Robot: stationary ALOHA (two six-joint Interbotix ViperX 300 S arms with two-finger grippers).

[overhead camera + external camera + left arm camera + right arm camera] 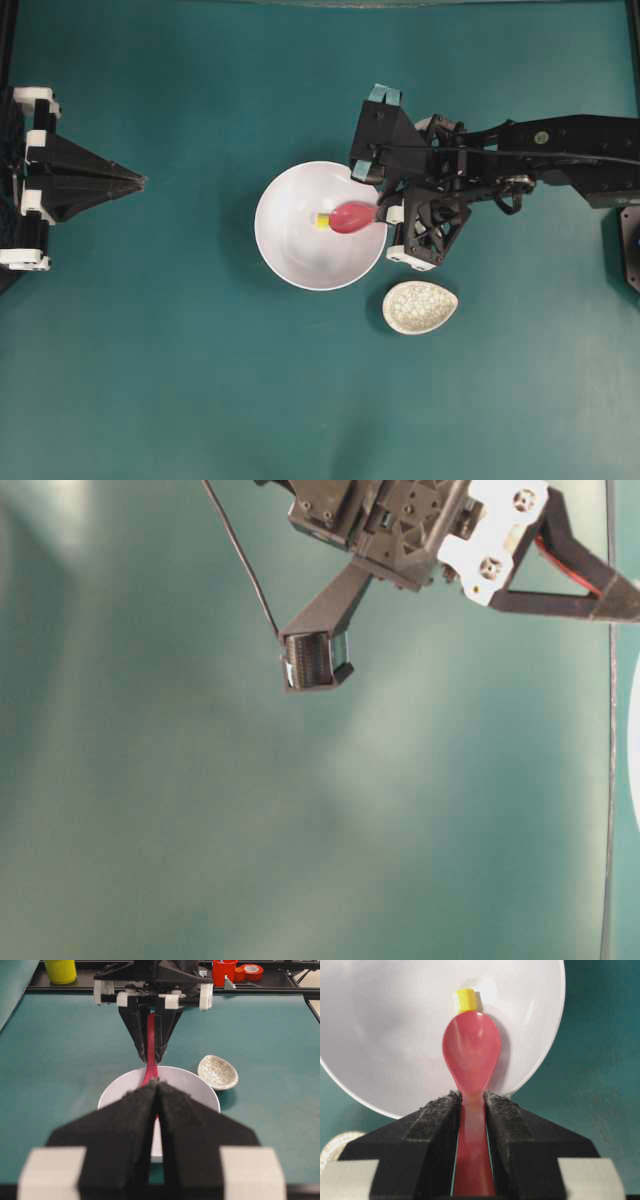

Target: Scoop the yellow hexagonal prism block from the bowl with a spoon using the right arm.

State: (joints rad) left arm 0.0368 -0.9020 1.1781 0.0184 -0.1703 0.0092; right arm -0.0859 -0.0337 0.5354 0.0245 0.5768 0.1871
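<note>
I can read no text, label, brand or number in any view I have; nothing here carries lettering clear enough to make out.

Right gripper (pixel 152 1055) holds the spoon (pixel 150 1050) over the bowl (pixel 200 1087)
</note>
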